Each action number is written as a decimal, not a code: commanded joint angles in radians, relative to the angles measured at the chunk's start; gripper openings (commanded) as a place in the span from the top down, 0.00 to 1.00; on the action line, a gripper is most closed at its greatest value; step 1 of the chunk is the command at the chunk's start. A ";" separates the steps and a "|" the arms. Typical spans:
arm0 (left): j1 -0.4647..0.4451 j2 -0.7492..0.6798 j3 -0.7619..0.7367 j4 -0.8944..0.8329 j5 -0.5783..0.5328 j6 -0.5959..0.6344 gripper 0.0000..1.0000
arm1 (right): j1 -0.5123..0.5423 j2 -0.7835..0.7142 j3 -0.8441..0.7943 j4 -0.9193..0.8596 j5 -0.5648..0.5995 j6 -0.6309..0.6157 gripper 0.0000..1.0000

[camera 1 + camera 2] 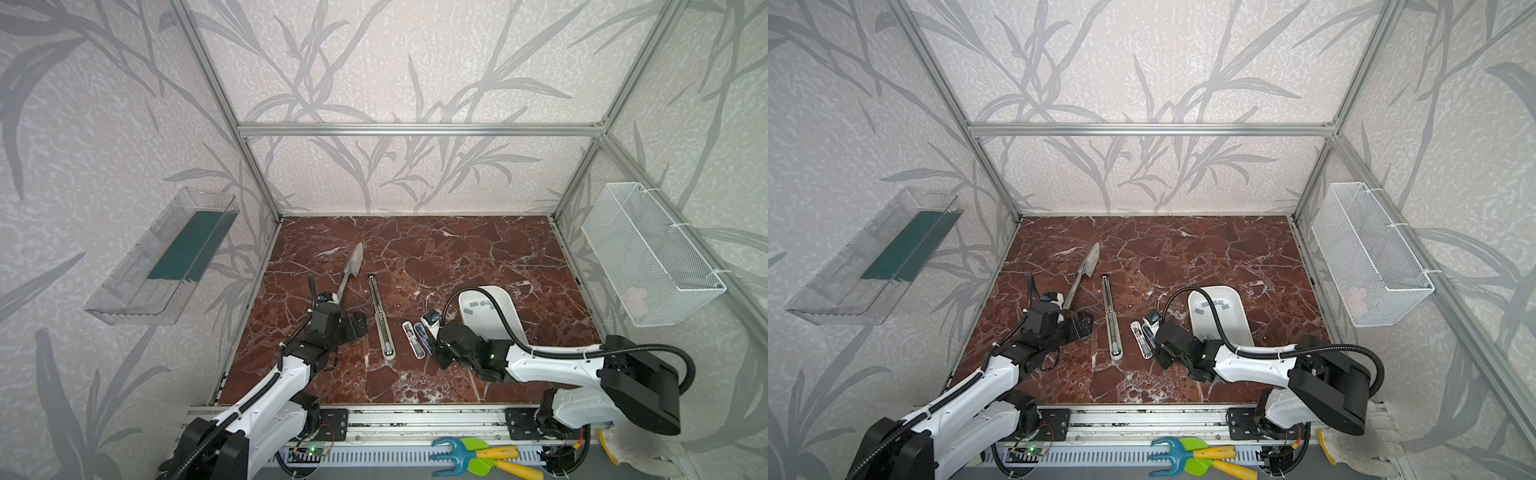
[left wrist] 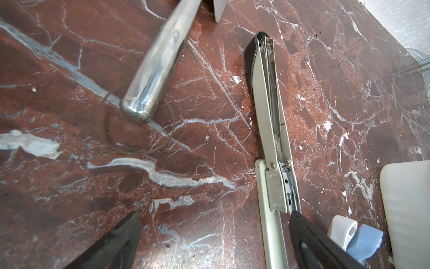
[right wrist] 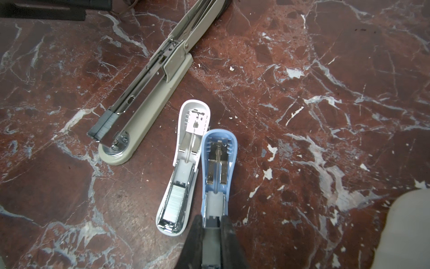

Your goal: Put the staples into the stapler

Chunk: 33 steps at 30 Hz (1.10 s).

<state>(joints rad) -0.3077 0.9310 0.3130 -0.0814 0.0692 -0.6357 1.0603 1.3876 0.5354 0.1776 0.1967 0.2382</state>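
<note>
On the left, the left gripper (image 1: 356,326) hangs low over the table (image 1: 436,257), near the handle end of a metal trowel (image 1: 351,270). Its fingers (image 2: 116,244) are spread wide and hold nothing. I think it waits here to steady a stapler if one slides.

Just to its right lies the long grey stapler (image 1: 380,316), opened flat with its channel facing up.

Further right, the white stapler (image 3: 179,167) and the blue stapler (image 3: 217,163) lie side by side and touch each other. Both are folded open, so that their channels can be reached from above. The white one has a row of staples in its channel; the channel of the blue one looks empty.

The right gripper (image 3: 210,219) is at the near end of the blue stapler. Its fingers (image 3: 229,240) are pressed together on a narrow grey strip (image 3: 210,246), which seems to be a strip of staples, held in line with the channel. My judgement is that the step in hand is to put this strip into the blue stapler.

The loose staples (image 1: 478,305) lie in the white tray (image 1: 505,320), to the right and a little farther, which keeps the reach short.
</note>
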 commanded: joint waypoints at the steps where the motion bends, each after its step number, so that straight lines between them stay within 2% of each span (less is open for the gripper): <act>1: 0.001 -0.006 0.005 0.009 -0.021 0.002 0.01 | 0.007 0.026 0.016 0.016 -0.010 0.004 0.88; 25: 0.001 -0.004 0.006 0.009 -0.021 0.002 0.01 | 0.007 0.063 0.028 0.018 0.004 0.002 0.88; 33: 0.001 -0.003 0.005 0.011 -0.020 0.001 0.01 | 0.007 0.031 0.029 0.006 0.000 -0.003 0.88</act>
<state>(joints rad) -0.3077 0.9310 0.3130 -0.0811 0.0689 -0.6357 1.0615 1.4391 0.5407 0.1825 0.1932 0.2379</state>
